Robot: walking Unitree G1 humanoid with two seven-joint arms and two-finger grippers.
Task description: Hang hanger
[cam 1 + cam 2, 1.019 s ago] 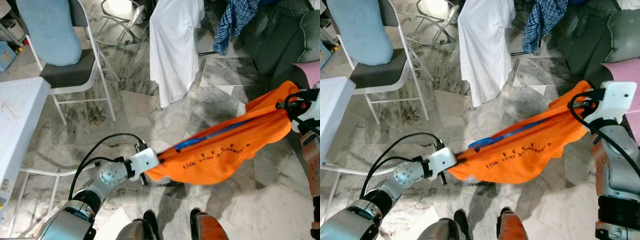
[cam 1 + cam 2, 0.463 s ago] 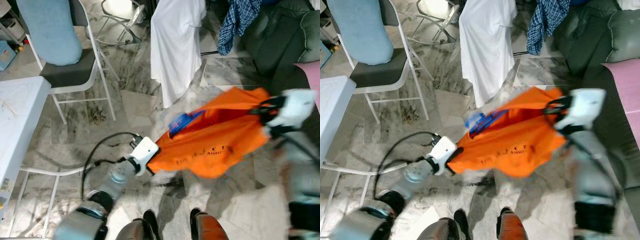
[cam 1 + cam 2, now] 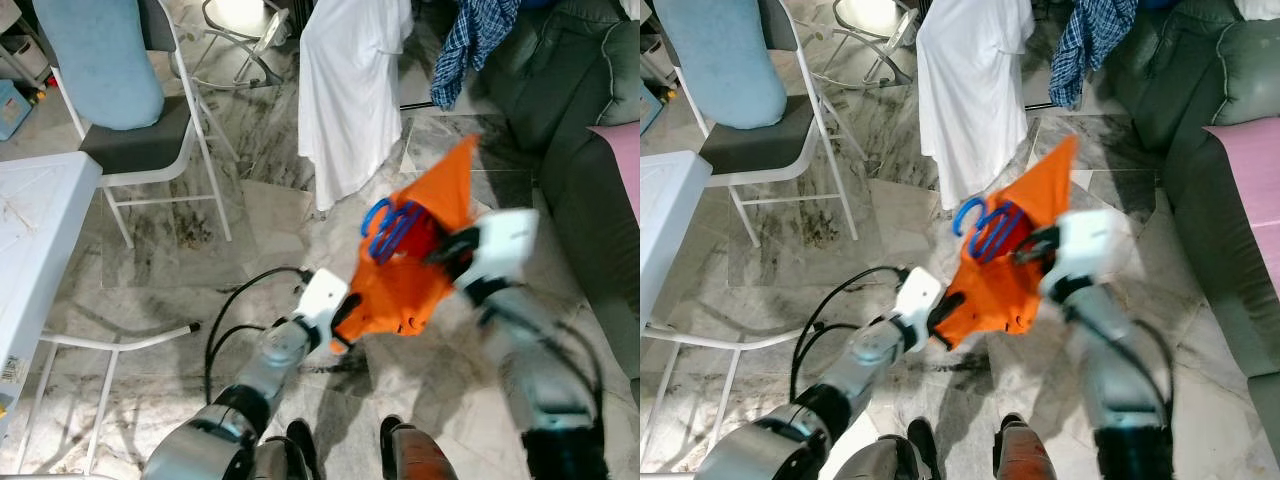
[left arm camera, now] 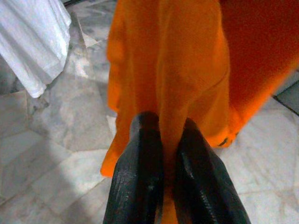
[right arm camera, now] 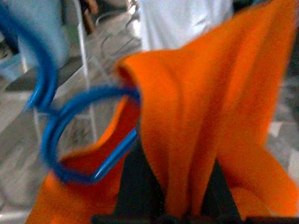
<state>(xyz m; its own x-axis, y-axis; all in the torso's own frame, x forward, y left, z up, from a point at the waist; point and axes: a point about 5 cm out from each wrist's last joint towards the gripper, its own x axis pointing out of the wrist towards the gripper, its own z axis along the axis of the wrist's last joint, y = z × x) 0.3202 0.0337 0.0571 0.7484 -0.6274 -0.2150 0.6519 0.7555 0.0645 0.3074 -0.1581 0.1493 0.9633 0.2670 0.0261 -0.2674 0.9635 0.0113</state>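
Grey-veined marble floor [image 3: 150, 260] lay beneath the robot, with a white tabletop [image 3: 35, 220] at the far left and, beyond it, a white folding chair [image 3: 150, 150] draped with a pale blue cover [image 3: 95, 60].

Nearer the middle, the left gripper [image 4: 163, 140] reached forward from its silver arm, its two black fingers [image 4: 140, 158] pressed nearly together on a fold of the orange shirt [image 3: 405, 270], clamping the cloth's lower edge; the wrist view showed the fabric rising straight out from between the fingers.

Just past that gripper and slightly above it, the blue hanger [image 3: 385, 225] sat inside the shirt, its hook and loop poking out of the neck opening. A white garment [image 3: 350, 90] hung well beyond both grippers, with a blue plaid shirt [image 3: 470, 45] further right.

The right gripper [image 5: 173, 186] stood close to the left one, gripping the shirt's other side; its dark fingers were closed on a thick pleat of orange cloth, the hanger's blue loop [image 5: 84, 135] just beside them. A dark grey sofa [image 3: 590, 150] bordered the far right.
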